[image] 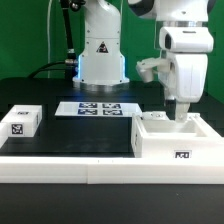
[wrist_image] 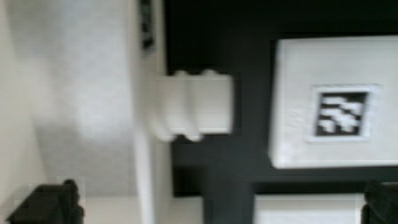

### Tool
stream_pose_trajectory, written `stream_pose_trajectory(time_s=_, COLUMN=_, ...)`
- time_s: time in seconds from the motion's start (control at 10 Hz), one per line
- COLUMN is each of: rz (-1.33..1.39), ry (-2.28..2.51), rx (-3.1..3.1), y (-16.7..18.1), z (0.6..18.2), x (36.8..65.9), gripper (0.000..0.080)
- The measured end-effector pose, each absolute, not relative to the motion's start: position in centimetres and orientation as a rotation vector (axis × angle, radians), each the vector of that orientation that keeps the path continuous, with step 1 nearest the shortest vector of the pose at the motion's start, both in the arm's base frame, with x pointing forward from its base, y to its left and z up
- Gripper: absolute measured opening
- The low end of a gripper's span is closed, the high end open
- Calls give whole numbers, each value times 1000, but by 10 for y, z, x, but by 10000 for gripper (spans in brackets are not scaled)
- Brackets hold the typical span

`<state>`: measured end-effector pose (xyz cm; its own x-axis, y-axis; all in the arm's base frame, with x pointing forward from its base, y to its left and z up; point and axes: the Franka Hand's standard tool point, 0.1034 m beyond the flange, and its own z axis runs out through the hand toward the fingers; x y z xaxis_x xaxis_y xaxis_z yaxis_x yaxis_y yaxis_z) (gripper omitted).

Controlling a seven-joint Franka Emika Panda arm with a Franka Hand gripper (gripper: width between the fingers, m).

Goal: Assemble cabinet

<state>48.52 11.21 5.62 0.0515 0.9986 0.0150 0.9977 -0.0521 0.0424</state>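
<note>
The gripper [image: 183, 116] hangs over the cabinet [image: 160, 143], its fingers [wrist_image: 48, 203] spread wide with nothing clamped between them (the wrist view shows one dark tip at each edge). The cabinet sits at the near side of the black table [image: 70, 132], toward the exterior view's right. It is an open-topped white box with a tag [image: 181, 155] on its near face. In the wrist view a white wall [wrist_image: 80, 100] bears a round stub [wrist_image: 192, 102], and across a dark gap from it lies a tagged white panel [wrist_image: 329, 105]. A small tagged block [image: 20, 121] rests at the exterior view's left, well apart from the cabinet. The marker board [image: 99, 108] lies farther back, before the arm's base [image: 101, 55].
</note>
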Motion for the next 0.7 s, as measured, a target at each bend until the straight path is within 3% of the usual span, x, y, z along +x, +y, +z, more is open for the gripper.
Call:
stream_pose_trajectory(time_s=0.3, rz=46, ry=2073, rx=2349, y=132, z=63, x=449, gripper=797)
stream_pose_trajectory(time_s=0.7, rz=47, ry=2067, rx=2357, y=128, z=60, x=452, gripper=797)
